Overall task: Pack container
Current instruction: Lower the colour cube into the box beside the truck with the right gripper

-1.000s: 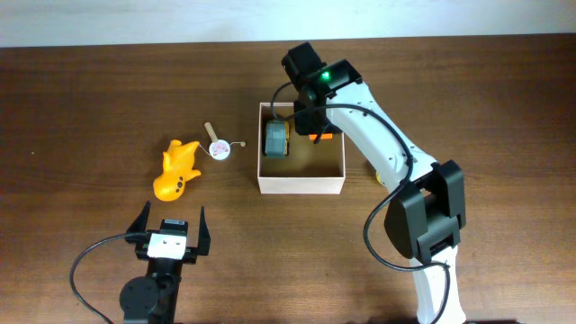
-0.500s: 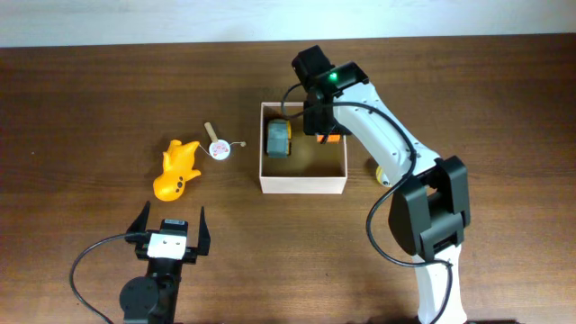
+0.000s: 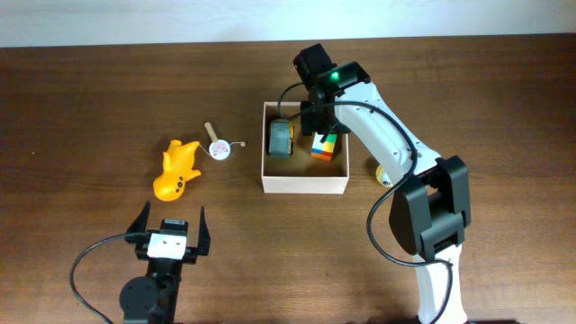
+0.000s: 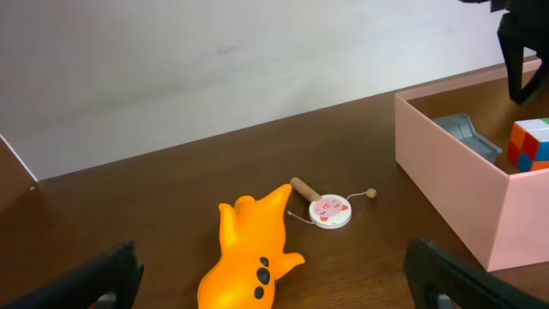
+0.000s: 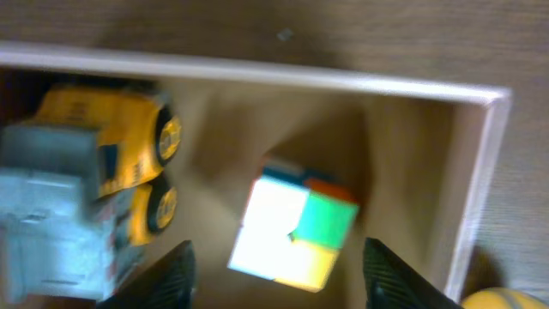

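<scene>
Cube (image 3: 324, 146) dropped into container (image 3: 304, 186); right gripper (image 3: 317, 124) (jaws apart) hovers above.

Container (image 5: 257, 75) cut off below, yellow thing (image 5: 506, 300) likewise.

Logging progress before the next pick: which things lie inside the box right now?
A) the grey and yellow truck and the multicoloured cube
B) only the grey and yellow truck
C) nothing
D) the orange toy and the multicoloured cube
A: the overhead view shows the truck and the multicoloured cube side by side inside the container, while the orange toy lies out on the table to its left.
</scene>
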Controlling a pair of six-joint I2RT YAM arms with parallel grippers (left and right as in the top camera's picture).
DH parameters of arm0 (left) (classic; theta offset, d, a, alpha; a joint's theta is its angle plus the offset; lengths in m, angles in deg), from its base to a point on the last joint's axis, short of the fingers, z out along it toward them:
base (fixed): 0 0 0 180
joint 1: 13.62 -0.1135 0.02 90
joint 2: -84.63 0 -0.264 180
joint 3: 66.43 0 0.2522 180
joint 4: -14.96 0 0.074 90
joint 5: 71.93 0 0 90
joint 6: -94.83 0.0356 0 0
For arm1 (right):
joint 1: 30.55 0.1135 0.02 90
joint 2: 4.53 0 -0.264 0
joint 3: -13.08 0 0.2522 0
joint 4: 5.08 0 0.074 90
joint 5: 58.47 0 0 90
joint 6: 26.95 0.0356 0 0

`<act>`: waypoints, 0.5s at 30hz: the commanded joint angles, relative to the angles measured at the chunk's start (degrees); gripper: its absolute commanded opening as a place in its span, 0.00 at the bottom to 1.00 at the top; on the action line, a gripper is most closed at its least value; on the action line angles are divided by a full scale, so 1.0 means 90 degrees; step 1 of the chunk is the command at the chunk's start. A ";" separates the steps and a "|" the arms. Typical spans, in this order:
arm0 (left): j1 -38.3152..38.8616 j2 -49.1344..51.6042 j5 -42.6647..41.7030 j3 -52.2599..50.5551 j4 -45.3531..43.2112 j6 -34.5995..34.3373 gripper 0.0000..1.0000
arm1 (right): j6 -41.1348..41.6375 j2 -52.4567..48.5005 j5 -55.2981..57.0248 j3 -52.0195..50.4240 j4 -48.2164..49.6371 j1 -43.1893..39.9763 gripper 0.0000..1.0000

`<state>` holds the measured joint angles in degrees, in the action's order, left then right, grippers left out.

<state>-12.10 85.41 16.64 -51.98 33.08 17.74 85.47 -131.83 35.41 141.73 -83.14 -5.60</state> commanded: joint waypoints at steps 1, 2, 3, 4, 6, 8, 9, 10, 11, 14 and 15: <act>-0.0027 -0.0049 0.0022 -0.0019 0.0041 0.0097 0.99 | -0.0420 0.0019 -0.0828 -0.0034 -0.0158 0.0080 0.33; -0.0027 -0.0049 0.0022 -0.0019 0.0041 0.0097 0.99 | -0.0420 0.0019 -0.0891 -0.0034 -0.0248 0.0114 0.22; -0.0027 -0.0049 0.0022 -0.0019 0.0041 0.0097 0.99 | -0.0418 0.0019 -0.0940 -0.0034 -0.0323 0.0151 0.15; -0.0027 -0.0049 0.0022 -0.0019 0.0041 0.0097 0.99 | -0.0418 0.0019 -0.1005 -0.0034 -0.0408 0.0192 0.08; -0.0027 -0.0049 0.0022 -0.0019 0.0041 0.0097 0.99 | -0.0420 0.0019 -0.1066 -0.0034 -0.0578 0.0301 0.04; -0.0027 -0.0049 0.0022 -0.0019 0.0041 0.0097 0.99 | -0.0423 0.0019 -0.1020 -0.0041 -0.0673 0.0408 0.04; -0.0027 -0.0049 0.0022 -0.0019 0.0041 0.0097 0.99 | -0.0420 0.0019 -0.0991 -0.0044 -0.0697 0.0454 0.04; -0.0027 -0.0049 0.0022 -0.0019 0.0041 0.0097 0.99 | -0.0420 0.0019 -0.0920 -0.0073 -0.0702 0.0495 0.04; -0.0027 -0.0049 0.0022 -0.0019 0.0041 0.0097 0.99 | -0.0420 0.0019 -0.0835 -0.0117 -0.0699 0.0534 0.04; -0.0027 -0.0049 0.0022 -0.0019 0.0041 0.0097 0.99 | -0.0418 0.0019 -0.0639 -0.0415 -0.0639 0.0610 0.04; -0.0027 -0.0049 0.0022 -0.0019 0.0041 0.0097 0.99 | -0.0418 0.0019 -0.0639 -0.0544 -0.0590 0.0607 0.04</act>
<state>-12.10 85.41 16.66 -51.98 33.08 17.74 82.10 -131.83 27.87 140.24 -88.89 -0.70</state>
